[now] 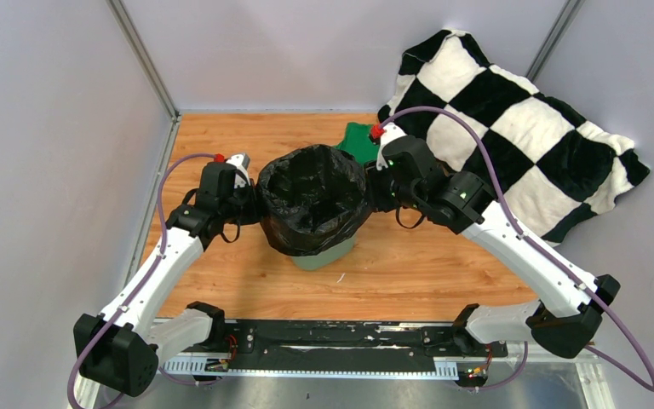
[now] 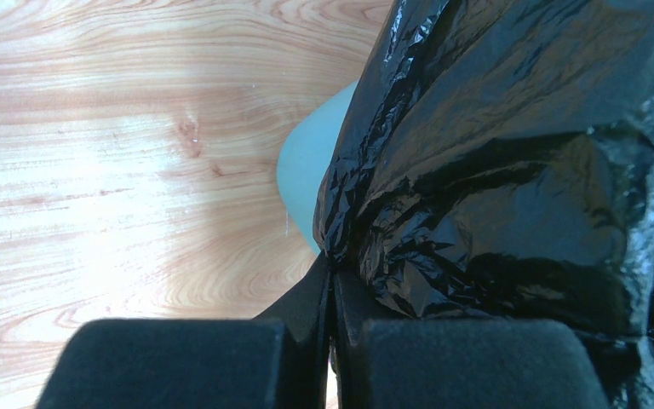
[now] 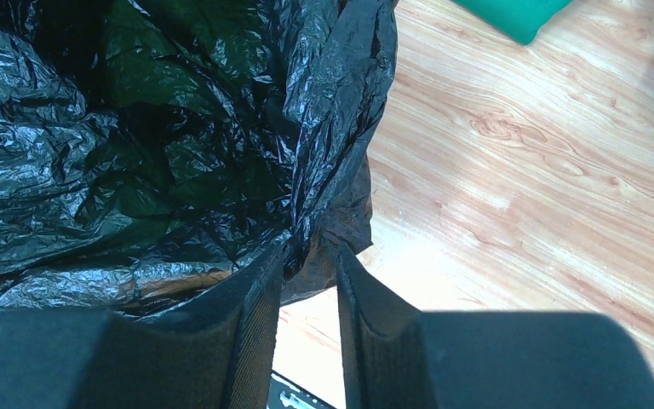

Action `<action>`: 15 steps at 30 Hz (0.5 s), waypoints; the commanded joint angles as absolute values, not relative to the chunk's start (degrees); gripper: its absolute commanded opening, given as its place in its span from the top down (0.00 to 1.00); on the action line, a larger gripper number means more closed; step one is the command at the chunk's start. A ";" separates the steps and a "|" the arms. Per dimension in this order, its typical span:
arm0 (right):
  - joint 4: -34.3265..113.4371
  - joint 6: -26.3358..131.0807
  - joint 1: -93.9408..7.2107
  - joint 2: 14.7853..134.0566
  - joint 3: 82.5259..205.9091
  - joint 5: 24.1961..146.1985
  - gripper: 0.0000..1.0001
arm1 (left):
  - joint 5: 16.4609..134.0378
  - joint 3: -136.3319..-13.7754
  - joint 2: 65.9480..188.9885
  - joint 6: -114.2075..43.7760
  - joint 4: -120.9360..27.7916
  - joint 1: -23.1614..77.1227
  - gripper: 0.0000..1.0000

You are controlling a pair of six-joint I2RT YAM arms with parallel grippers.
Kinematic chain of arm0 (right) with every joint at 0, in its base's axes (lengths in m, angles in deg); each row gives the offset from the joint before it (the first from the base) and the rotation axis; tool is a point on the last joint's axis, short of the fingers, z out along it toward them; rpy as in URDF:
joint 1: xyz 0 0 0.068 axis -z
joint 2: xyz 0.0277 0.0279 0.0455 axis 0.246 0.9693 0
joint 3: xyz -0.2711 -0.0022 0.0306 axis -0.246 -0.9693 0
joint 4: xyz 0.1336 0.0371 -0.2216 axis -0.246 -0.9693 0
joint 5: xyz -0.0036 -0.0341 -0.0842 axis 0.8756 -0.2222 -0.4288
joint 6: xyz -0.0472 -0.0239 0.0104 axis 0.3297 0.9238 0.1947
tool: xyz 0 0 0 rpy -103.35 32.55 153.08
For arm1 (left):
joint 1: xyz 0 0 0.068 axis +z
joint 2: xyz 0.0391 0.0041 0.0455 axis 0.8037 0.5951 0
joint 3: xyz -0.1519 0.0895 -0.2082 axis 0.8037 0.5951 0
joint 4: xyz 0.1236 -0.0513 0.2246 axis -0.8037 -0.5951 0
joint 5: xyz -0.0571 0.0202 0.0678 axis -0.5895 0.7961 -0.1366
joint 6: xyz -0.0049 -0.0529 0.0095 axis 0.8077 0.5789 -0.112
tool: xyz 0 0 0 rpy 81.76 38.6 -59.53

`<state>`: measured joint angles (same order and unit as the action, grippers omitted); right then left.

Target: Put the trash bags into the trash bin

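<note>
Pinching the black trash bag (image 1: 311,200) at its outer skin, the left gripper (image 1: 251,198) has its jaws almost fully together, with only a thin fold of film between the tips. In the left wrist view this fold (image 2: 494,170) rises just ahead of the gripper (image 2: 332,273) and to its right. The mint-green trash bin (image 2: 311,170) shows a little beyond the tips, under the plastic.

Between the two grippers the bin (image 1: 324,256) stands on the wooden table (image 1: 247,281). The bag lines it and hangs over its rim, open at the top.

The right gripper (image 1: 373,189) meets the opposite side of the bag. Its jaws (image 3: 311,260) are a little apart, closing on a bunched fold of the bag's edge (image 3: 136,153). The bag's open inside lies ahead of it and to its left.

A folded green cloth (image 1: 358,141) lies just beyond this gripper, and a checkered blanket (image 1: 519,128) lies further to its right.
</note>
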<state>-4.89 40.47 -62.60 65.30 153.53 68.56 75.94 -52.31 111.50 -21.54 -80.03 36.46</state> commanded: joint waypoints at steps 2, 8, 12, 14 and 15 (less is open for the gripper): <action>-6.01 40.21 -63.46 65.55 152.97 68.24 0.70 | 74.93 -53.25 111.10 -22.45 -79.46 36.25 1.00; -5.88 39.97 -63.46 65.77 152.37 67.89 0.89 | 75.03 -53.42 110.89 -22.61 -79.71 36.25 1.00; -7.06 40.02 -63.46 65.37 152.28 65.94 1.00 | 75.08 -53.42 110.83 -22.63 -79.86 36.25 1.00; -7.83 40.01 -63.47 65.34 151.93 64.77 1.00 | 75.08 -53.51 110.78 -22.63 -79.86 36.25 1.00; -8.02 39.88 -63.46 65.32 151.48 64.35 1.00 | 75.03 -53.51 110.82 -22.63 -79.79 36.25 1.00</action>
